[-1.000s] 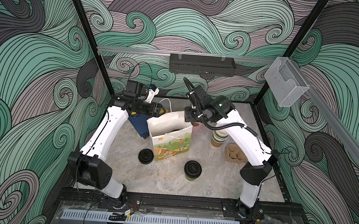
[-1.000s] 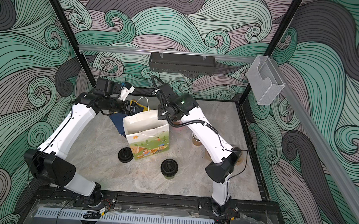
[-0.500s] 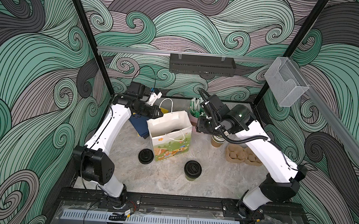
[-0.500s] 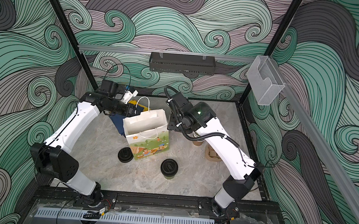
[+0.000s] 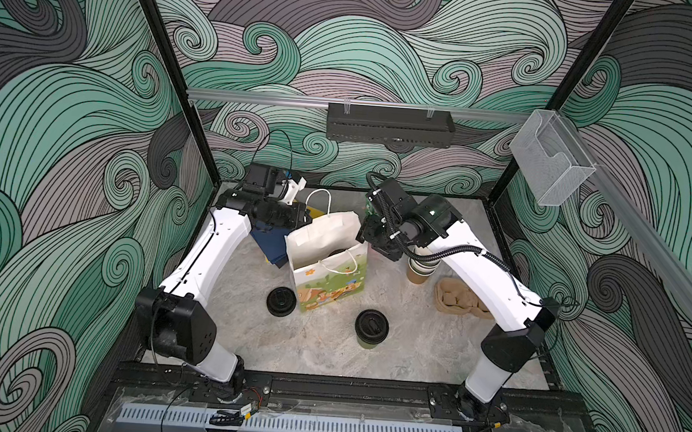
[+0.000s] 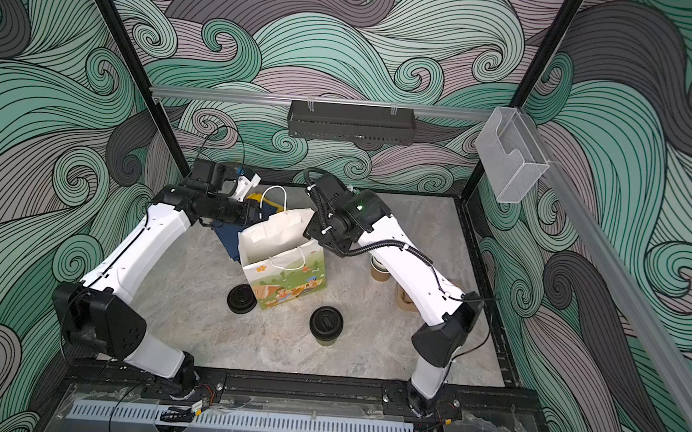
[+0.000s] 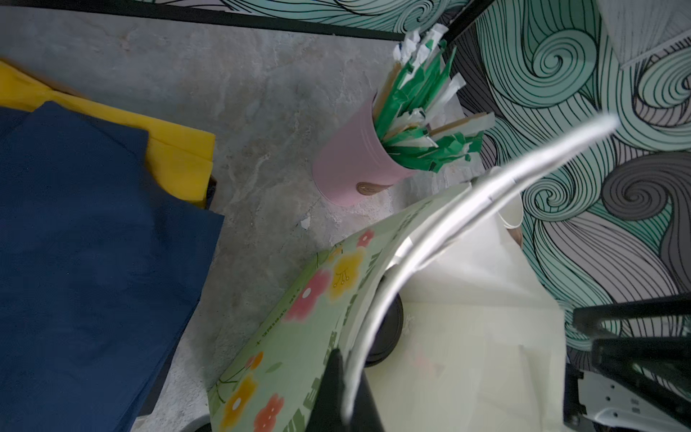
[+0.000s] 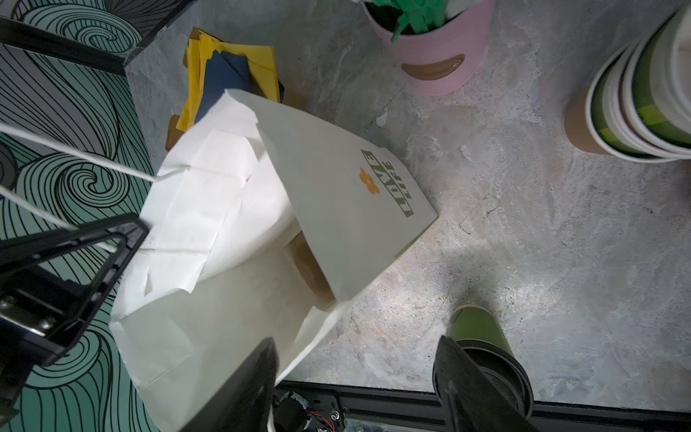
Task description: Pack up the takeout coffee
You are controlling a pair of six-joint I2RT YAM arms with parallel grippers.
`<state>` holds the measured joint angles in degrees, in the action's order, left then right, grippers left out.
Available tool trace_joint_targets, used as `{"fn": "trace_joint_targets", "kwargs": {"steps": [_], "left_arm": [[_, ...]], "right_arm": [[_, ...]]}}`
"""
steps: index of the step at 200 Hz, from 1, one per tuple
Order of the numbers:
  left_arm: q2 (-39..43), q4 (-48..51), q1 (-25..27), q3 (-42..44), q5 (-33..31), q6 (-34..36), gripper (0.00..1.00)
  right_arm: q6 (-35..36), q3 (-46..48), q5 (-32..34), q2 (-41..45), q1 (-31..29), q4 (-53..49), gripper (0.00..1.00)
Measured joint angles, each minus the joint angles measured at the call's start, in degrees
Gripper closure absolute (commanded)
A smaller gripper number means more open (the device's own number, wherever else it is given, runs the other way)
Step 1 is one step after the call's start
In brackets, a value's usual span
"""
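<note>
I see the left gripper [image 7: 347, 389] pinched tight on the rope handle of the paper bag [image 5: 327, 274] at mid-frame in both top views. The right gripper [image 8: 359, 389] hangs by the bag's upper right corner, jaws wide and empty. One lidded cup [image 5: 371, 329] stands on the table [image 5: 409, 355] at lower centre. A second lidded cup [image 7: 390, 329] shows only its black top inside the bag.

We've got the paper bag [image 5: 324, 261] standing mid-table with its mouth open from above, though a black lid [image 7: 385, 336] takes up part of its bottom. The left gripper [image 5: 305, 219] pinches the far handle and the right gripper [image 8: 355, 340] hangs wide-jawed over the right edge. A stack of cups [image 5: 420, 268] crowds the bag's right side and a pink pot [image 7: 355, 164] its back. The table [image 5: 326, 357] is bare in front of the lidded cup [image 5: 371, 326].
</note>
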<state>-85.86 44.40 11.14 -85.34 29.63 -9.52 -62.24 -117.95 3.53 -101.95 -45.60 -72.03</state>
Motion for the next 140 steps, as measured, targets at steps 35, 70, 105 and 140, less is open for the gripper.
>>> {"fn": "trace_joint_targets", "kwargs": {"steps": [35,70,105,140], "left_arm": [[8.9,-6.1,1.9,8.9,-7.0,-12.2,1.0],[14.9,-8.9,5.2,14.4,-13.7,-24.7,1.0],[17.2,-11.1,9.6,17.3,-21.2,-36.8,1.0],[19.0,-12.5,14.4,19.2,-28.5,-46.5,1.0]], "right_arm": [[-0.6,-2.3,0.7,-1.0,0.2,-0.2,0.31],[-0.3,-2.5,0.7,-1.0,1.2,-0.6,0.31],[0.5,-2.6,1.0,-1.0,2.1,-1.7,0.31],[1.9,-3.6,1.3,-1.0,2.8,-3.0,0.28]]}}
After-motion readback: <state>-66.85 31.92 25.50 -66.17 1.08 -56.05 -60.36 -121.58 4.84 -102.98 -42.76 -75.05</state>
